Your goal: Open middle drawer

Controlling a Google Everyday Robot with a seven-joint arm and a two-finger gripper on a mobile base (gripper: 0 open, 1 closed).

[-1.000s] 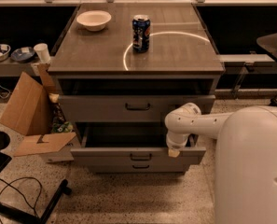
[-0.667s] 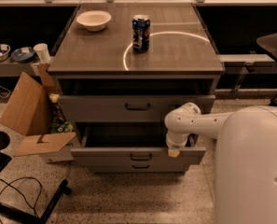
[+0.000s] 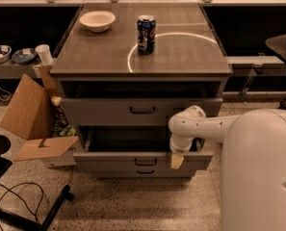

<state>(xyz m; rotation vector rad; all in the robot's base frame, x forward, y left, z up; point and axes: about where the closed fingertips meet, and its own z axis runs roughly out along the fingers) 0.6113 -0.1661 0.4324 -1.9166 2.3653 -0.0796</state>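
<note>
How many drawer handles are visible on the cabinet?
3: on the upper front, on the middle drawer, and on the bottom front. The gripper hangs by the middle drawer's right end.

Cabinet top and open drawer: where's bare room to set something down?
Cabinet top: free right of the can and along the front edge, below the bowl; back left is crowded. The middle drawer looks bare inside, though the gripper hangs at its right front corner.

Middle drawer (image 3: 109,161): stands out; inside reachable from above, partly overhung by the upper drawer (image 3: 94,112).
Gripper (image 3: 177,160): at its front rim, right of the handle (image 3: 146,161).
Left flank: cardboard box (image 3: 29,112) near.
Right flank: robot body (image 3: 258,172).
Front: open floor (image 3: 142,201).
</note>
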